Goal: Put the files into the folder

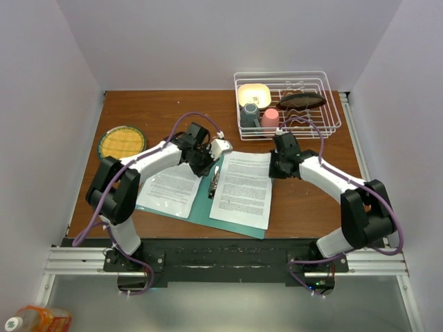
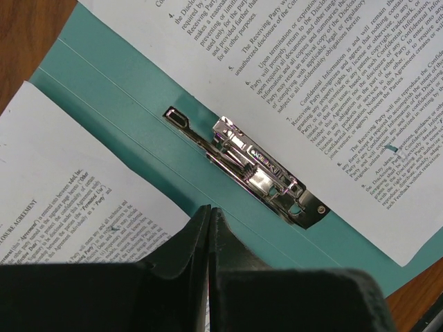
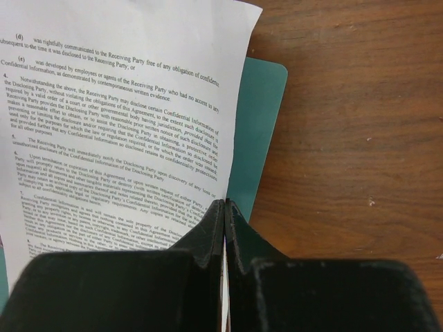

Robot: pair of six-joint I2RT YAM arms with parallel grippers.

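Right gripper [image 3: 225, 205] pinching files [image 3: 118, 117], folder [image 3: 261, 131] beneath

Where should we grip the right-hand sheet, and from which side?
Take the right-hand sheet by its far right corner, coming from the right with the right gripper. That corner overhangs the folder onto the table, and the metal clip crowds its inner edge. Though its right edge bows up a little, it probably needs a low, sliding pinch.

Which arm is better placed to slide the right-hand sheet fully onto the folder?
Right, probably. The right tool, shut, sits at the edge of that sheet, whose corner sticks out past the folder. The left tool is near the clip, beside the other sheet.
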